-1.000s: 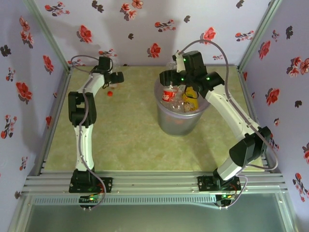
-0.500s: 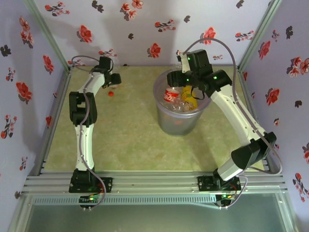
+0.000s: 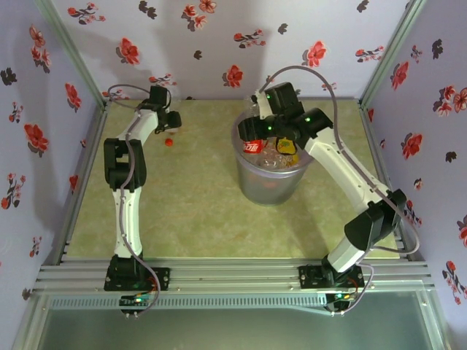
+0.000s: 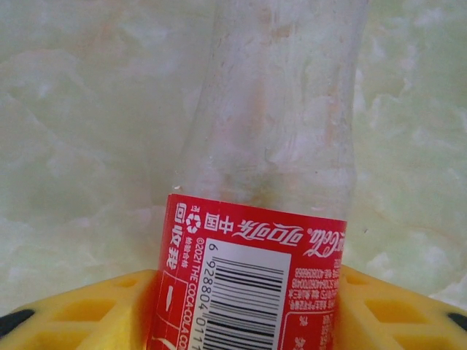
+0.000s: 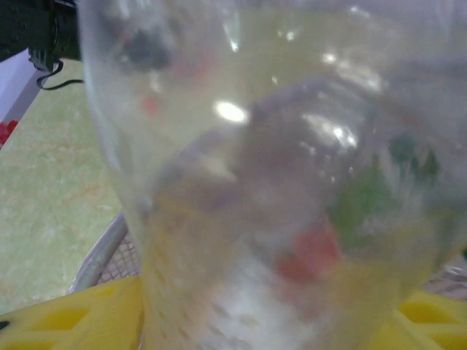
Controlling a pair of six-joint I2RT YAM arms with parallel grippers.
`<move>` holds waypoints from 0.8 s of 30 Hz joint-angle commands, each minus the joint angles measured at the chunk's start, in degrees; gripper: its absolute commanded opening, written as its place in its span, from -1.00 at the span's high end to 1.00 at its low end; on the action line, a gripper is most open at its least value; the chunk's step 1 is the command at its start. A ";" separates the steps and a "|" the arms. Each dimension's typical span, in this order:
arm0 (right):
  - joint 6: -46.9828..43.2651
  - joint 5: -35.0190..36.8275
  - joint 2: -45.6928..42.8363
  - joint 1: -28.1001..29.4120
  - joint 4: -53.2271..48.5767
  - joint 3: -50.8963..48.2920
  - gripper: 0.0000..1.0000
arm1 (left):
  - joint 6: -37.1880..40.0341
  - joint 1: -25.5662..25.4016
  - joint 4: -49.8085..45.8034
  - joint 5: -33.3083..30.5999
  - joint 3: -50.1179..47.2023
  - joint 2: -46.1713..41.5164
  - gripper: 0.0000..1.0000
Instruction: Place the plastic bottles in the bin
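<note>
Left wrist: left jaws grip clear red-labelled bottle [image 4: 268, 175]; right wrist: right jaws grip blurry clear bottle [image 5: 270, 189] over bin [image 3: 267, 187].

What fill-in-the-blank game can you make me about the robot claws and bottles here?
The left claw grips a bottle with a ___ label.
The right claw holds a clear bottle over the bin, which is ___, not square.
Both claws have ___ fingers.
Missing words: red, round, yellow.
</note>
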 commanded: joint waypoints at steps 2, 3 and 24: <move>-0.59 1.46 0.30 0.60 -1.60 2.23 -0.52 | 0.14 -0.51 -1.56 -0.25 -2.10 -2.92 0.16; -0.71 2.03 -0.41 0.61 -1.58 2.54 -0.58 | 0.14 -0.55 -1.47 -0.29 -2.54 -3.29 0.19; 1.61 9.82 -19.24 -4.85 -2.28 -4.77 -0.72 | -2.19 -3.74 5.97 -0.15 -23.77 -25.42 0.66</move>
